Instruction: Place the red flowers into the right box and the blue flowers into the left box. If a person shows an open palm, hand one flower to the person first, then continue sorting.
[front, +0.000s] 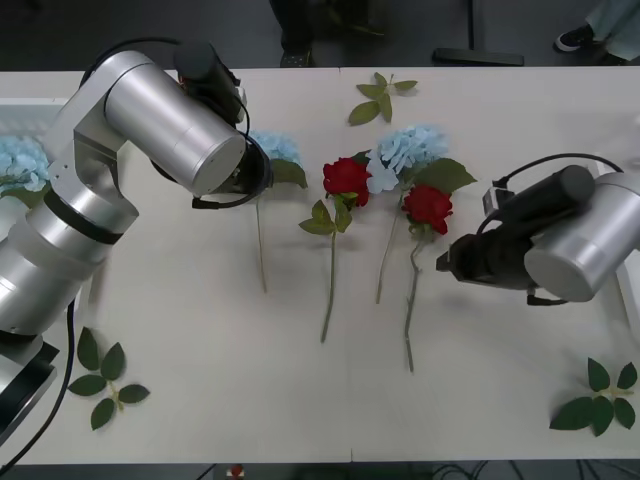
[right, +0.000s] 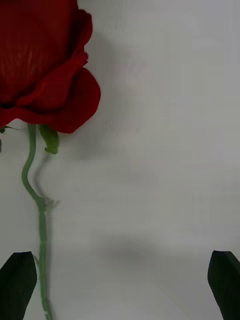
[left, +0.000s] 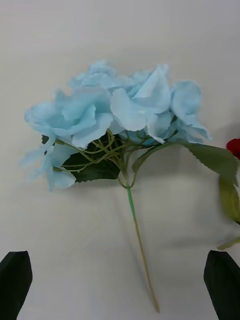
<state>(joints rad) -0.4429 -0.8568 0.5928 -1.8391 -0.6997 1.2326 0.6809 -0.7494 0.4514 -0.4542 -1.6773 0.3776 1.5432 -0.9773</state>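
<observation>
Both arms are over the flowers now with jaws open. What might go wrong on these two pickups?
1. The right gripper has the thin green stem of the red rose beside one fingertip, not centred, so closing may miss it.
2. That rose lies against the pale blue hydrangea cluster, which may get dragged along.
3. The left gripper has only a thin stem of the other blue hydrangea to pinch.
</observation>
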